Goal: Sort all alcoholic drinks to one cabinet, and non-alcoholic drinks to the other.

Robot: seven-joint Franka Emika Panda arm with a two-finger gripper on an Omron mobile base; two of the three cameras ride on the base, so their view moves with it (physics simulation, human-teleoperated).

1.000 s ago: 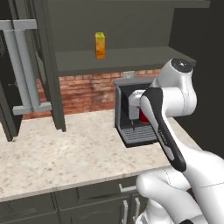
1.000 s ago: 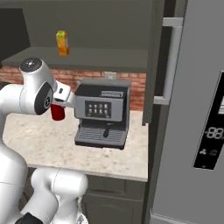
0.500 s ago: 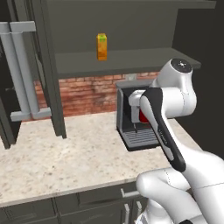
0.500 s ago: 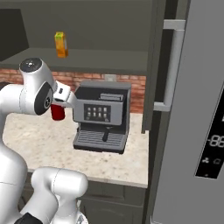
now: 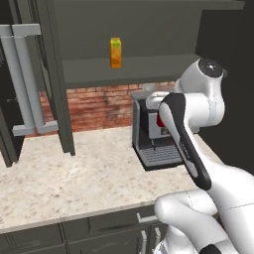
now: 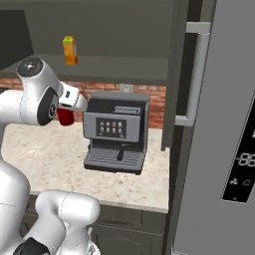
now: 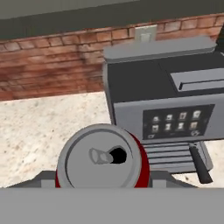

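Observation:
My gripper (image 7: 103,178) is shut on a red soda can (image 7: 103,156) with a silver top, which it holds upright above the counter. The can (image 6: 65,116) hangs just left of the coffee machine in the right base view. In the left base view a sliver of the can (image 5: 160,120) peeks out behind my forearm. An orange juice carton (image 5: 115,53) with a green top stands on the shelf of the open upper cabinet, above and left of the can; it is the same carton (image 6: 70,50) in the right base view.
A grey coffee machine (image 6: 117,132) stands on the speckled counter (image 5: 74,173) against the brick wall, close beside the can. An open cabinet door (image 5: 30,74) with a long handle hangs at the left. A tall fridge (image 6: 224,124) stands at the right.
Both base views have shifted slightly, so the camera moved a little. The can stays in my grip but is now higher beside the coffee machine.

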